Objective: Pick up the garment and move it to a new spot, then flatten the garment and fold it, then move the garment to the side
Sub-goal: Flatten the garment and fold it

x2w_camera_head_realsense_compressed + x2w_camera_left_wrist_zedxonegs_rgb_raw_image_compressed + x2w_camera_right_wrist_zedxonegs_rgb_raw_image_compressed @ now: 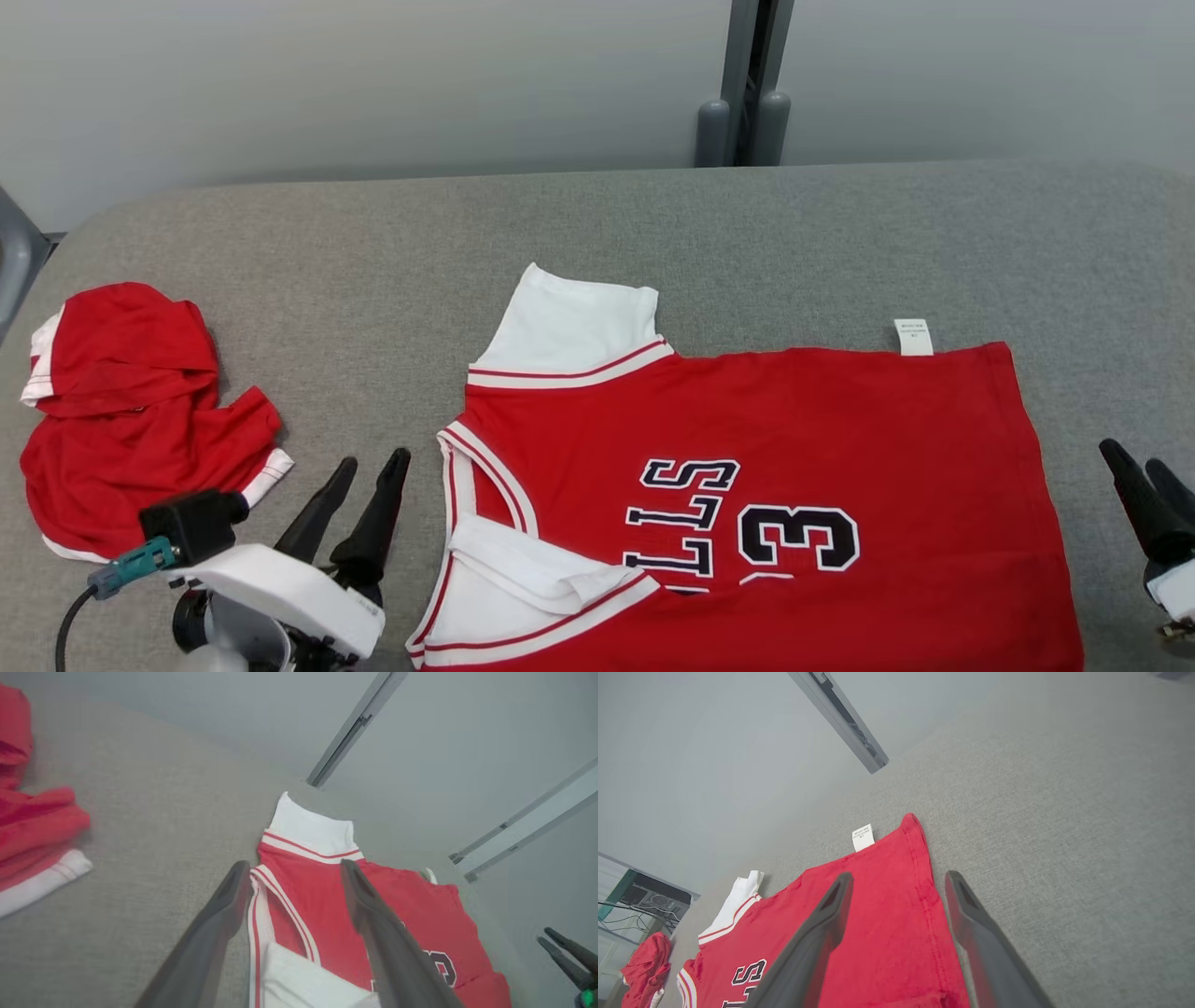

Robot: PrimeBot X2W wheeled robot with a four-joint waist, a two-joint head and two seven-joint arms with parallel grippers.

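Note:
The garment (794,420) is a red jersey with white sleeves and black lettering. It lies spread out on the grey table (373,243), neck to the left and hem to the right. Its near sleeve (532,569) is folded over onto the body. My left gripper (373,459) stands open just left of the collar, holding nothing. In the left wrist view the left gripper (295,865) frames the neckline of the garment (420,905). My right gripper (1130,455) is open beside the hem. In the right wrist view the right gripper (899,876) hovers over the garment's (887,858) hem edge.
A second red and white garment (131,411) lies crumpled at the table's left end, close to my left arm. A white label (913,336) sticks out from the jersey's far edge. A grey post (747,93) stands behind the table. Bare grey surface stretches along the back and right.

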